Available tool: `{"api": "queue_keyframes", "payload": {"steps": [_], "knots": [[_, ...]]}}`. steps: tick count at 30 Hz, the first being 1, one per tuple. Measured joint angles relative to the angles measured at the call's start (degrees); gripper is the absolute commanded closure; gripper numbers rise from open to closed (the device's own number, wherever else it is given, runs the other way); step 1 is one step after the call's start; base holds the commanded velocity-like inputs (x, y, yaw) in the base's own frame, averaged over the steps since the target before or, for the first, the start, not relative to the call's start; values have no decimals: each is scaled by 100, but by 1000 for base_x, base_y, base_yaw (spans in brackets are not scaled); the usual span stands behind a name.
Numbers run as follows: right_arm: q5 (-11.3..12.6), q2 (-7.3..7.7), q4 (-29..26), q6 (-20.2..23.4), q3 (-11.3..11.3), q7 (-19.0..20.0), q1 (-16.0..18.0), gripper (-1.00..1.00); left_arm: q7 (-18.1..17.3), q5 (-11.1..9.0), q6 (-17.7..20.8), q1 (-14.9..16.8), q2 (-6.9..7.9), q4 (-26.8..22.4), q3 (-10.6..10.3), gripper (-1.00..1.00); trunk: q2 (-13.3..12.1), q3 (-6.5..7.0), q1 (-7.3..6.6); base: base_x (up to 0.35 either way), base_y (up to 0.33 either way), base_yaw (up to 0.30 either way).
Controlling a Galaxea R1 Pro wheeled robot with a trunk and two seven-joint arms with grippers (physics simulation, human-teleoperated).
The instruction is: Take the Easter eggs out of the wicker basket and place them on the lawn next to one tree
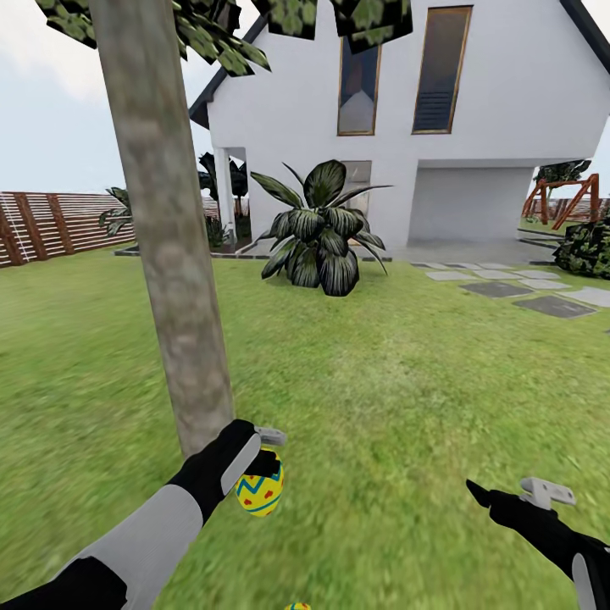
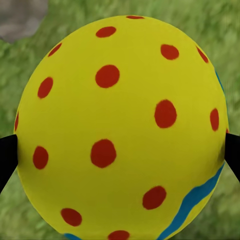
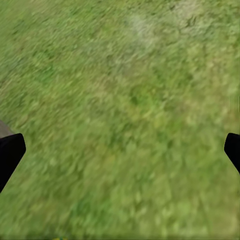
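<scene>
An Easter egg [image 1: 260, 490], yellow with red dots and a blue zigzag band, is held above the lawn [image 1: 381, 381] by the left pincer [image 1: 268, 457], just beside the foot of the tree [image 1: 165, 229]. Its long axis is seen roughly upright in the head view, slightly tilted. In the left wrist view the egg [image 2: 120, 130] is pinched between two black fingertips [image 2: 7, 155] at its sides. A sliver of a second egg [image 1: 297, 606] is seen on the grass at the head view's lower edge. Beyond the trunk a broad-leaved shrub [image 1: 322, 233], a white house [image 1: 474, 127], a slatted fence [image 1: 51, 224] and stepping stones [image 1: 525, 292] are seen. The left arm is stretched forward; the right pincer [image 3: 120, 150] is held low over bare grass, fingers spread.
</scene>
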State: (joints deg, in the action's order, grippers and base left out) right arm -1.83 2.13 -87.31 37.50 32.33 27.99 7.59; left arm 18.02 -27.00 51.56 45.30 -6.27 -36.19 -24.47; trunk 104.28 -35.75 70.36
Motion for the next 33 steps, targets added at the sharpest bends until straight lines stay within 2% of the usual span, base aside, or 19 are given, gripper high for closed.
{"api": "queue_keyframes", "payload": {"steps": [27,33], "knots": [[-21,-26,0,1,-9,8,0,-100,0,11,0,0,19,77,1,100,1083,-485,593,0,0,0],[-5,-14,0,7,-9,15,0,-100,19,3,-7,0,35,285,12,100,1324,-593,725,0,0,0]]}}
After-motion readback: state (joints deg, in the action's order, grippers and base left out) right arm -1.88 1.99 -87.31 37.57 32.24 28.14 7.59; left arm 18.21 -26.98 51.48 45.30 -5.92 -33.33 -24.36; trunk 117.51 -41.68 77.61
